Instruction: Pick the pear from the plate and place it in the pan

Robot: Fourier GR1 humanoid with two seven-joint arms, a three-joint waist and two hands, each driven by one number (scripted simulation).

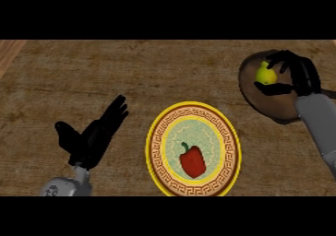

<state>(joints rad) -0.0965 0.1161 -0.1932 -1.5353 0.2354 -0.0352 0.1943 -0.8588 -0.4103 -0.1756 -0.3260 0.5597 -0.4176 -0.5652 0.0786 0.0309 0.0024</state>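
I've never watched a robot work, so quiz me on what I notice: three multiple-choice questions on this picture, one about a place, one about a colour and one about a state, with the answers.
1. The left hand is: A open, holding nothing; B a closed fist; C out of sight.
2. The pepper on the plate is: A green; B red; C yellow.
3. The pear is: A on the plate; B over the pan, in the right hand; C in the left hand.

Answers:
1 A: its fingers are straight, with nothing between them.
2 B: its body is plainly red.
3 B: the right hand's fingers curl round it above the pan.
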